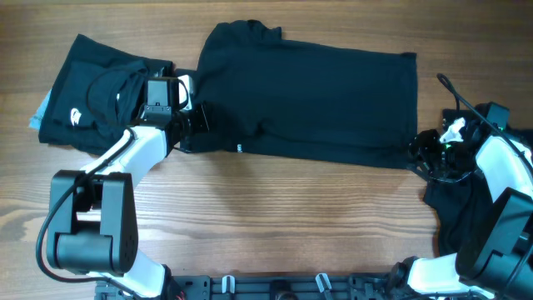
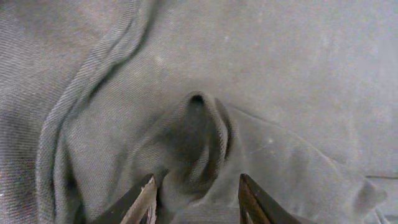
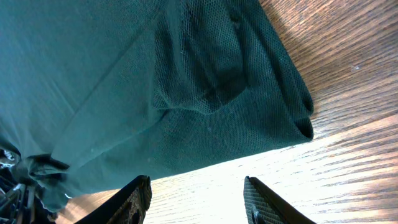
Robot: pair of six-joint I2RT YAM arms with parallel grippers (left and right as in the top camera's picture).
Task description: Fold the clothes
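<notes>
closest to the lens in the left wrist view are the left end effector's (image 2: 196, 182) two fingers (image 2: 140, 202). they're cut off by the bottom edge and sit partly apart, with a puckered ridge of cloth bunched up between them. the cloth looks like it touches both inner faces, but i honestly can't tell if it's pinched or just sitting there.

from overhead that same end effector is black on black at the left edge of the big shirt (image 1: 308, 100), so the jaws are pretty much unreadable. further left is a folded garment (image 1: 83, 104) with a small white logo (image 1: 77, 117). a pale blue sliver (image 1: 35, 118) pokes out at its far side, no idea what it is.

the big shirt lies spread flat across the middle of the counter (image 1: 275, 217). it's black from overhead, but washed-out grey on the left wrist cam and dark teal mesh on the right one.

the right end effector (image 3: 199, 199) has its fingers well apart with only bare wood between them, gripping nothing. the shirt's folded corner is just above them, not touching. overhead it's a tangle of cables there, and another dark garment (image 1: 445, 204) is half hidden under the right arm and cut off by the frame.
</notes>
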